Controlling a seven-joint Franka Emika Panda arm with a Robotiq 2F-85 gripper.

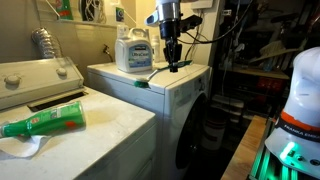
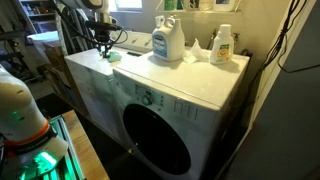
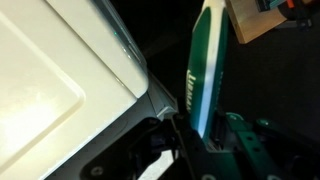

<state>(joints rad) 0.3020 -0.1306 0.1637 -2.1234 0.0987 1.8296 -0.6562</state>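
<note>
Low in the wrist view, my black gripper [image 3: 203,138] clamps a slim green-and-white stick [image 3: 205,60] beside the white washer's [image 3: 50,90] edge: grasp made, I judge, not yet released.

In an exterior view, set beside and above a neighbouring washer [image 1: 70,115], facing across the dryer surface [image 1: 185,78] at middle range; in an exterior view, set before the dryer front [image 2: 150,130], looking down; detergent jug [image 2: 167,40] and surface shared by both; wrist view close, past the jaws, along the surface edge.
</note>
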